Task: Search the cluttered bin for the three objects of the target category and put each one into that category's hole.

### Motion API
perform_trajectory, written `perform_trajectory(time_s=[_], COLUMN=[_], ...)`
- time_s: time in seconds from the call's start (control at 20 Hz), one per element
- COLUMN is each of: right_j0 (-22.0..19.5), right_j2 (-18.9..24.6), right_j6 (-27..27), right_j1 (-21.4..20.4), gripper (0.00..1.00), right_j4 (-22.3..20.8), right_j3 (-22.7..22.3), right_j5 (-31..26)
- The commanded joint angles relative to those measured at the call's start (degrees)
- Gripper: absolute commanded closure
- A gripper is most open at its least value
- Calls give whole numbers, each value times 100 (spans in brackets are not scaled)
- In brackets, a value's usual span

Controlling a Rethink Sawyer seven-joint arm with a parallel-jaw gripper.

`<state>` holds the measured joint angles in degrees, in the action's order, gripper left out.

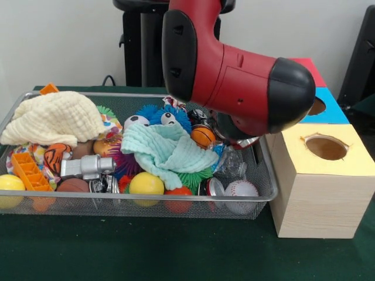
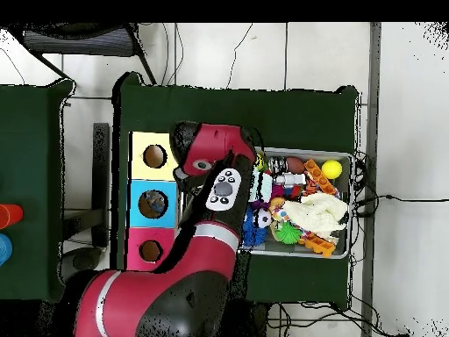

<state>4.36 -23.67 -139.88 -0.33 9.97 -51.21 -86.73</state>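
Green cloth covers the surface [image 1: 176,257], the largest item in view. Next in size is the red and black arm [image 1: 234,76], which we see reaching down over the right end of the wire mesh bin [image 1: 146,205]. Its bulk hides the end effector in both views, so we cannot tell how far it is open or whether it holds anything.

Beside the bin stand three boxes with holes: yellow [image 1: 326,147], blue [image 1: 328,108] and red [image 1: 307,67]. In the overhead view they form a column just beside the bin's short end.

Inside the bin, a cream cloth [image 1: 55,120] and a mint cloth [image 1: 167,149] cover part of the contents. The target category is not stated. Ball-shaped candidates include a yellow ball [image 1: 146,184], a baseball [image 1: 241,188], a small basketball [image 1: 203,136] and a soccer ball [image 1: 136,121]. An orange block [image 1: 29,171] and a grey metal part [image 1: 88,167] lie toward the left.

Risks, in our judgement:
- The cloths may conceal targets, causing an incomplete search.
- A cloth may snag on the end effector and drag other items out.
- Round items may roll or slip during a grasp.
- The arm's wide body may strike the bin's rim or the nearest box.

No brand, label or legible writing is visible.
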Motion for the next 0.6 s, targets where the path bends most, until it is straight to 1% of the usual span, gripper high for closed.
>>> perform_trajectory(time_s=[0.05,0.2,0.35,0.45,0.5,0.55,0.6], right_j0=[-147,-81,-68,-69,-71,-81,-140], right_j2=[44,101,140,211,338,398,587], right_j6=[-410,-517,-600,-767,-968,-1025,-1021], right_j1=[294,199,168,59,-46,-95,-220], gripper=[0,0,0,0,0,0,0], right_j4=[-435,-433,-411,-263,-63,6,196], right_j3=[714,512,439,223,-50,-156,-413], right_j5=[-894,-758,-648,-353,231,591,1206])
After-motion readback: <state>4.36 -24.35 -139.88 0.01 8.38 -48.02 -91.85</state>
